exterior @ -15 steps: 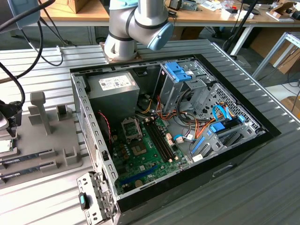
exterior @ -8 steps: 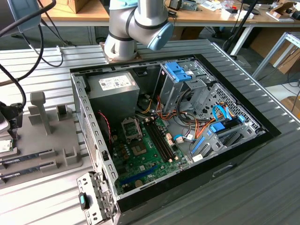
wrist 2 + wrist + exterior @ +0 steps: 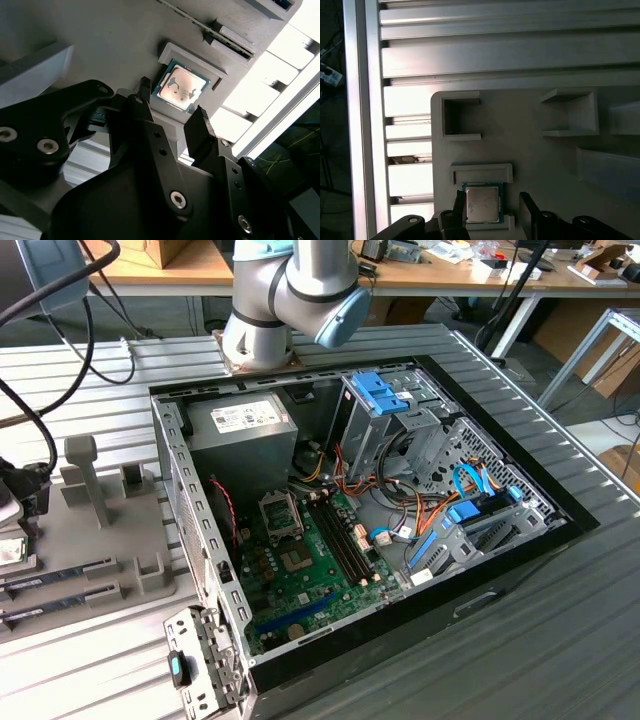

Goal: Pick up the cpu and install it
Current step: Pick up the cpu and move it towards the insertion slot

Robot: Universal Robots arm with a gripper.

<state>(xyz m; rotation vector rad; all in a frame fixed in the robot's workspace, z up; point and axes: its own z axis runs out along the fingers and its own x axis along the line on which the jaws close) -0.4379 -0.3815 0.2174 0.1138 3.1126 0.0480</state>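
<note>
- Exterior view: the robot arm (image 3: 290, 290) rises behind an open computer case (image 3: 176, 470) on the slatted tabletop (image 3: 80, 670). A grey holder (image 3: 100, 510) sits beside the case, toward the exterior view's left.
- Second wrist view: the hand (image 3: 172, 95) hangs over the holder (image 3: 100, 45) with its fingers (image 3: 200, 125) about half open and gripping nothing. The cpu (image 3: 180, 89) lies flat, silvery top up, in a shallow square pocket.
- First wrist view: the cpu (image 3: 482, 204) rests in its pocket between the two spread fingers (image 3: 527, 207). One finger stands just beside the chip's edge, possibly touching it; the other is clearly apart.
</note>
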